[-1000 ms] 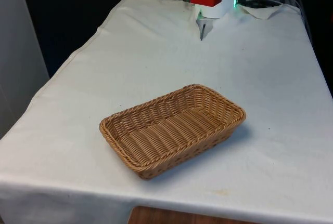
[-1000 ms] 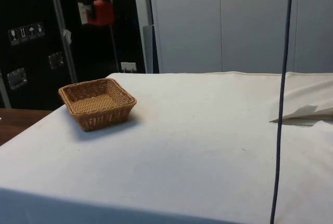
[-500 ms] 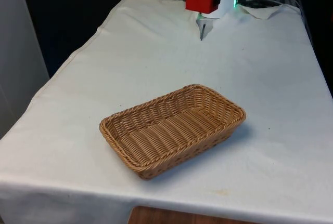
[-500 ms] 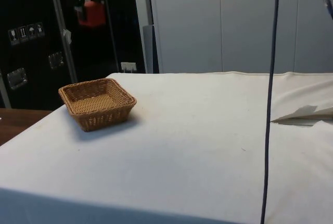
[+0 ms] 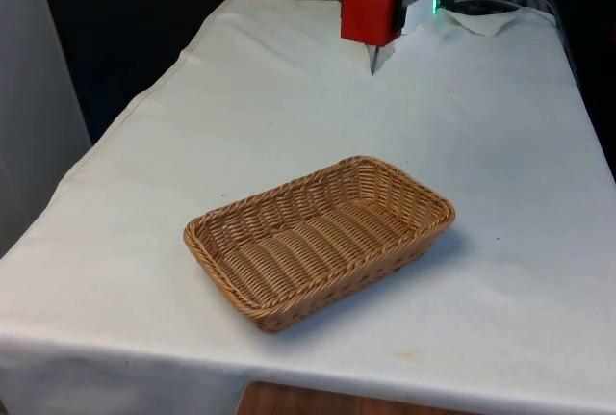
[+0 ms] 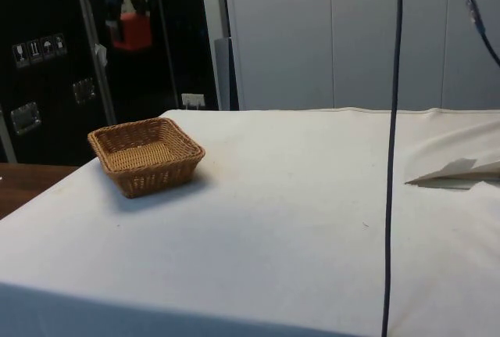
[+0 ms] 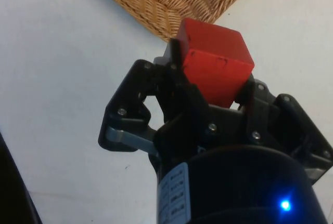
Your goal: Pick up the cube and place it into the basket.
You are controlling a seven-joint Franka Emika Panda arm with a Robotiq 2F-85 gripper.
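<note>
I have the cube (image 5: 370, 12) clamped in the gripper (image 7: 213, 86), airborne at the basket's (image 5: 318, 240) twelve o'clock; placing remains.

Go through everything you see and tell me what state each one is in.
Cube: red, held in the air, clear of the table.
Hand: shut on the cube.
Basket: upright on the cloth, nothing inside.
Cloth: spread over the table, creased at its far end.
</note>
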